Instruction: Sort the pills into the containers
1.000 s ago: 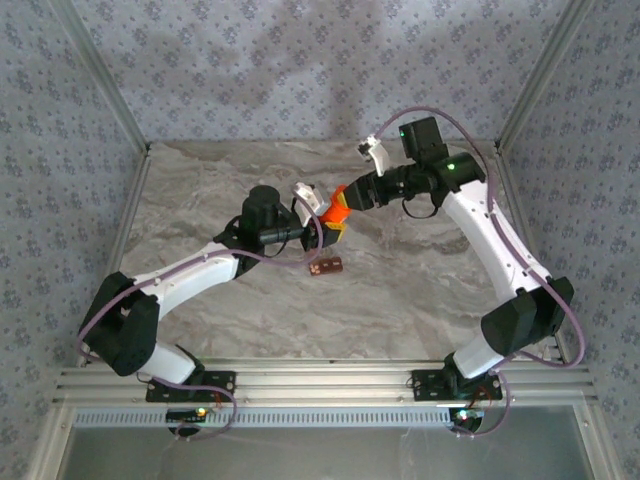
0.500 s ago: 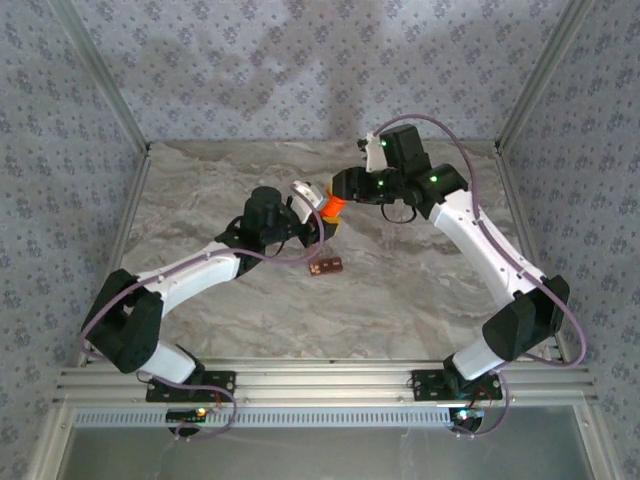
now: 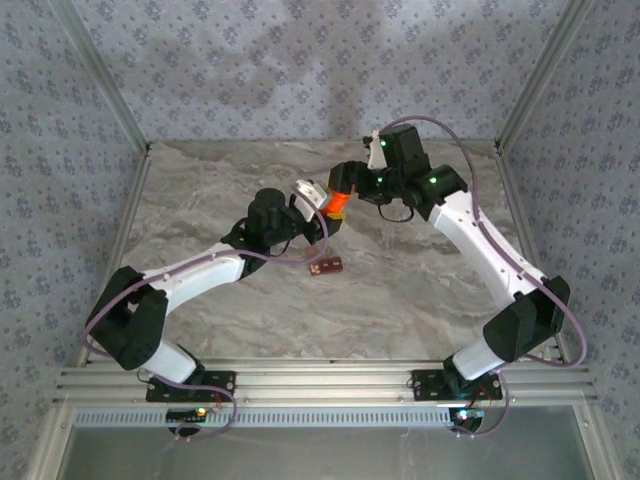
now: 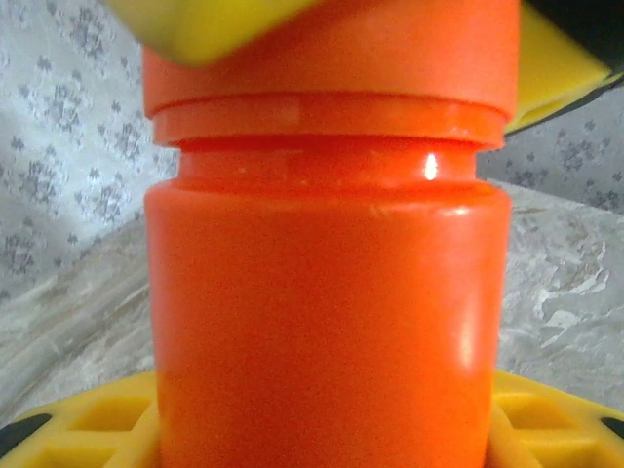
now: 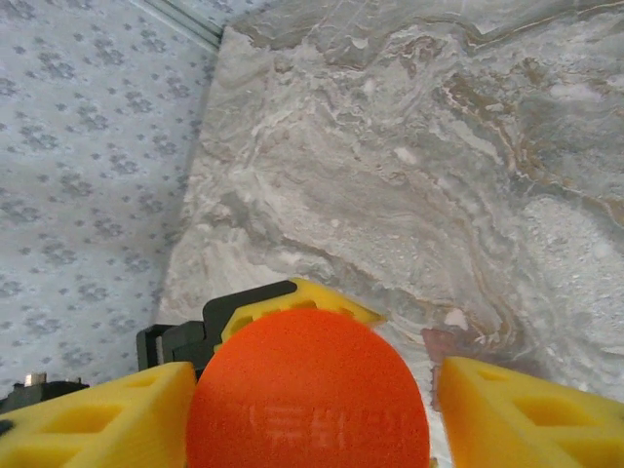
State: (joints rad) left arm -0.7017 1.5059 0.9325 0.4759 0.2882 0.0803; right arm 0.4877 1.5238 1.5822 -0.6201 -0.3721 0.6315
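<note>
A small orange bottle (image 3: 337, 204) is held upright above the table, with my left gripper (image 3: 328, 216) shut on its lower body. In the left wrist view the bottle (image 4: 327, 292) stands between my yellow fingers (image 4: 88, 419). My right gripper (image 3: 346, 184) comes down over the cap (image 5: 307, 390). It is open around the cap: its left finger (image 5: 97, 419) touches it and a gap remains at the right finger (image 5: 526, 409). The reddish-brown container strip (image 3: 326, 266) lies flat on the table just in front of the bottle. No pills are visible.
The marble tabletop (image 3: 400, 290) is bounded by patterned walls and metal corner posts (image 3: 100, 80). Both arms meet near the table's middle rear, the left forearm (image 3: 200, 275) angling across the left half.
My right gripper has turned and opened wider over the bottle's cap. The left gripper and bottle have shifted slightly back.
</note>
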